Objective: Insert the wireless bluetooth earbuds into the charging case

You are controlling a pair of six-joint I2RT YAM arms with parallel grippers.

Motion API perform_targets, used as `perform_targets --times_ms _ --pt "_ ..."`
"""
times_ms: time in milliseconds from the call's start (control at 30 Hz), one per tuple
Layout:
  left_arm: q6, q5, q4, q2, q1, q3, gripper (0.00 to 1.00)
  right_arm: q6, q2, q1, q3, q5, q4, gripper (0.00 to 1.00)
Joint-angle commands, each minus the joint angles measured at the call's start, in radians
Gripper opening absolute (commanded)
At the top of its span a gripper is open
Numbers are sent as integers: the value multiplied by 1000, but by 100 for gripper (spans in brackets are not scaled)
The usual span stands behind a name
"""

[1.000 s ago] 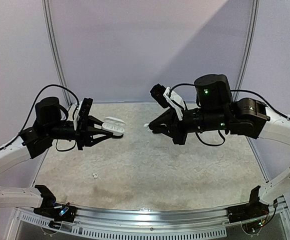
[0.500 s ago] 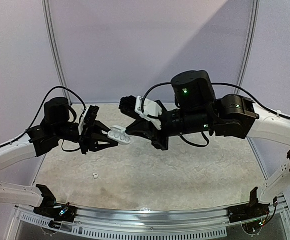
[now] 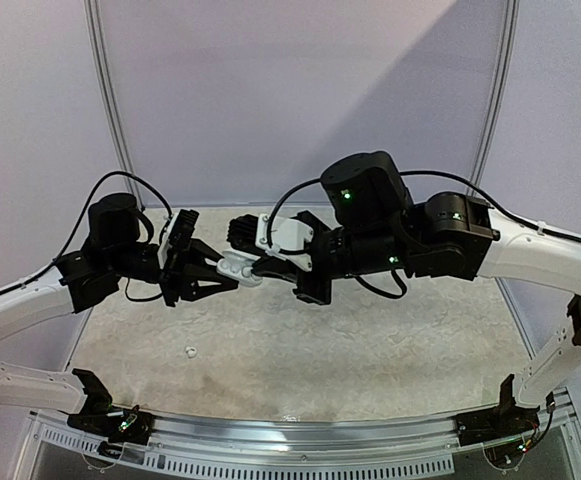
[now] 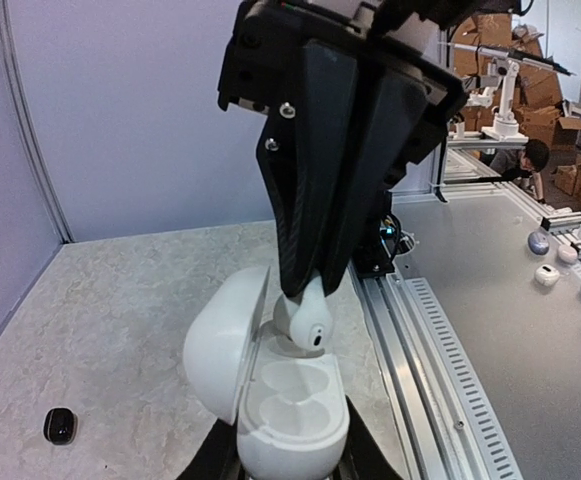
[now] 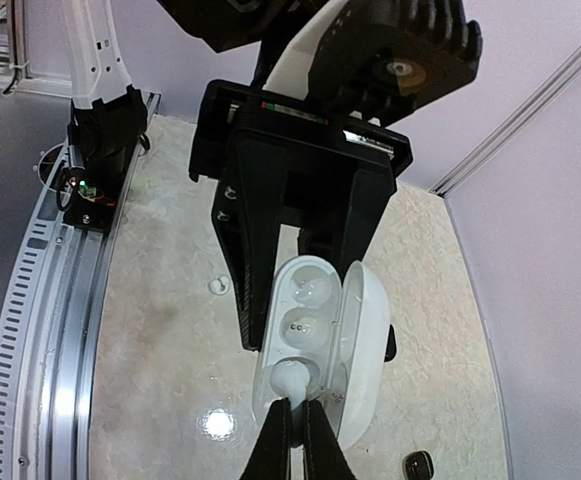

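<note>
My left gripper is shut on an open white charging case and holds it in the air over the table, lid swung aside. In the left wrist view the case shows two empty wells. My right gripper is shut on a white earbud and holds it right over the end of the case away from the left wrist. In the right wrist view the earbud sits at the near end of the case, pinched at my right gripper.
A loose white earbud lies on the mottled table, and shows in the right wrist view. A small black case lies on the table too, also in the right wrist view. A slotted metal rail runs along the table's near edge.
My right arm has swung left with the white earbud and now meets the case. My left gripper has brought the open case toward the middle and turned it.
</note>
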Motion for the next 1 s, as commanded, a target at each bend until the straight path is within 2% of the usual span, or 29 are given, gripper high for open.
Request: perform_targets --times_ms 0,300,967 --pt "6 5 40 6 -16 16 0 -27 32 6 26 48 -34 0" --pt "-17 6 62 3 -15 12 0 -69 94 5 79 90 -97 0" --pt "12 24 62 -9 -15 8 0 -101 115 6 113 170 -169 1"
